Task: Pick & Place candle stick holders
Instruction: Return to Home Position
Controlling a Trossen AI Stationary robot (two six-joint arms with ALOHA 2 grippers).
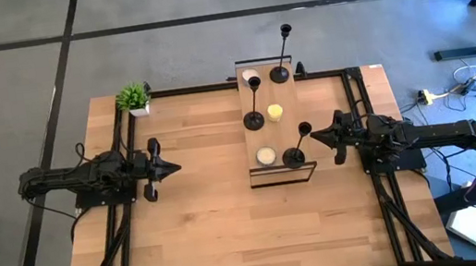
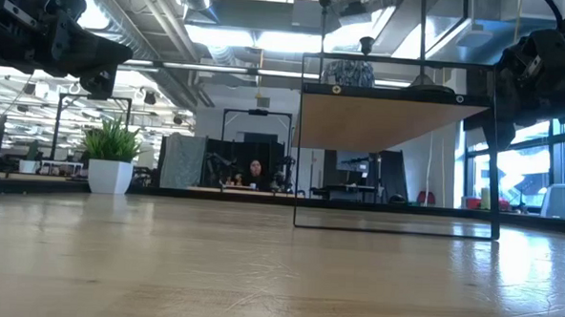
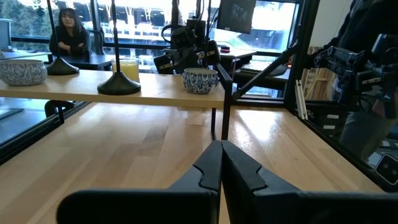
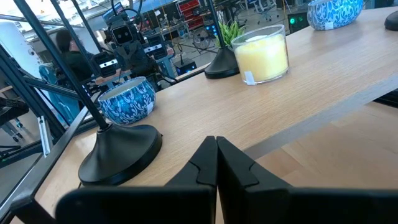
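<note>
Three black candle stick holders point(image 1: 254, 122) stand upright on the wooden shelf point(image 1: 293, 102). The far holder point(image 1: 280, 74) is at the back edge. The middle holder point(image 1: 254, 122) is just beside the yellow candle point(image 1: 275, 111). The near holder point(image 1: 294, 156) is beside a blue-patterned jar point(image 4: 127, 102). The right gripper point(image 1: 314, 135) hovers just beside the near holder, fingers pressed together, holding nothing. The left gripper point(image 1: 175, 168) hangs over the table point(image 1: 214, 229), well apart from the shelf, fingers likewise together.

Open table point(image 1: 204, 222) left of shelf point(image 1: 285, 98), holders point(image 1: 254, 122) and candles point(image 1: 274, 111) crowding its top
</note>
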